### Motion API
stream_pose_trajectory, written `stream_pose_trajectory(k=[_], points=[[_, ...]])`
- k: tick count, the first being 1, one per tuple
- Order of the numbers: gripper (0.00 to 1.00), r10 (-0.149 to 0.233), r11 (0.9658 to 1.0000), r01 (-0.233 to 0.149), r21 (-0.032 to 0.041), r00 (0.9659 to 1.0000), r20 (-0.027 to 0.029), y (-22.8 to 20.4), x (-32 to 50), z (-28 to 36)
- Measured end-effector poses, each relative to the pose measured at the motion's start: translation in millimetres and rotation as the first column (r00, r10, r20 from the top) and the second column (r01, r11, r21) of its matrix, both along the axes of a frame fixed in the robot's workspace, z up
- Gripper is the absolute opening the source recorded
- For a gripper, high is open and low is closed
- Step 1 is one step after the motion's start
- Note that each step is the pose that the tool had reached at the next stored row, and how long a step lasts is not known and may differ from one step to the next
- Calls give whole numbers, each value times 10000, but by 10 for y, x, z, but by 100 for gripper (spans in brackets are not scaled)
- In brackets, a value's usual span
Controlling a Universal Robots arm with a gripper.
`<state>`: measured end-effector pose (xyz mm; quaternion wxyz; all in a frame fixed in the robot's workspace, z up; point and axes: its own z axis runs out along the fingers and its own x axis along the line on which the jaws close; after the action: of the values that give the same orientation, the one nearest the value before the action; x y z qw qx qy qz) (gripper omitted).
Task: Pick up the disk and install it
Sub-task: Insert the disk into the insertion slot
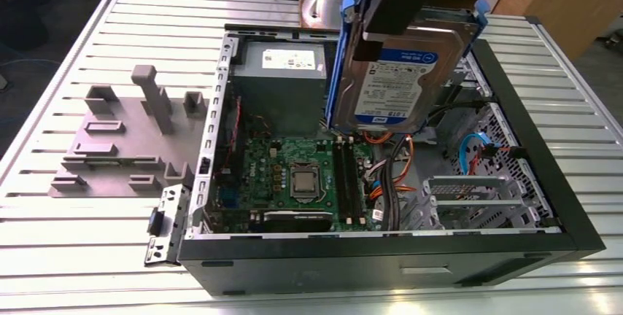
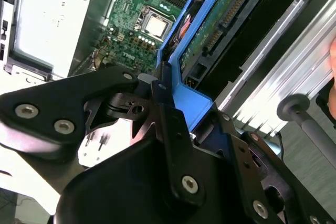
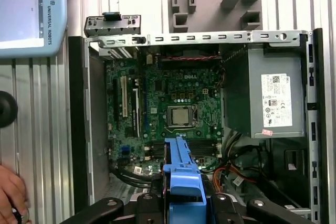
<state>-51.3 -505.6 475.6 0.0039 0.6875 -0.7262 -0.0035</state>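
As it hangs over the case (image 1: 547, 176), the gripper (image 1: 387, 34) clamps the disk (image 1: 401, 85) upright.

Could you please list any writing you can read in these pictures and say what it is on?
Tablet at the table's edge: "UNIVERSAL ROBOTS".
White-and-blue label on the disk: "WD Blue"; fine print too small to read.
White sticker on the power supply: too small to read.
Motherboard lettering: "DELL".

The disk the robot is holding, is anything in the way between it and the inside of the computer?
The gripper clamps the disk upright over the open case, with nothing solid between. Orange cables and a blue cable lie in the case below it, beside the motherboard, and might snag it.
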Motion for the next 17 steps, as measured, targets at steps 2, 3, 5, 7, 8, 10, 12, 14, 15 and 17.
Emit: stream_pose_trajectory(k=[2, 3, 5, 7, 8, 10, 12, 14, 15, 17], points=[[37, 0, 10000, 0, -1, 10000, 0, -36, 2, 0], [37, 0, 10000, 0, 0, 10000, 0, -54, 3, 0], [37, 0, 10000, 0, -2, 10000, -1, -87, 6, 0], [37, -1, 10000, 1, -1, 10000, 0, -110, 9, -1], [37, 0, 10000, 0, -5, 10000, -1, -119, 12, -2], [37, -1, 10000, 1, -11, 10000, 0, -137, 18, -4], [37, -1, 10000, 1, -25, 10000, 0, -151, 26, -5], [37, 0, 10000, 0, -35, 10000, 0, -163, 41, -7], [37, -1, 10000, 1, -38, 10000, 0, -165, 54, -8], [37, 0, 10000, 0, -40, 10000, -1, -168, 85, -10]])
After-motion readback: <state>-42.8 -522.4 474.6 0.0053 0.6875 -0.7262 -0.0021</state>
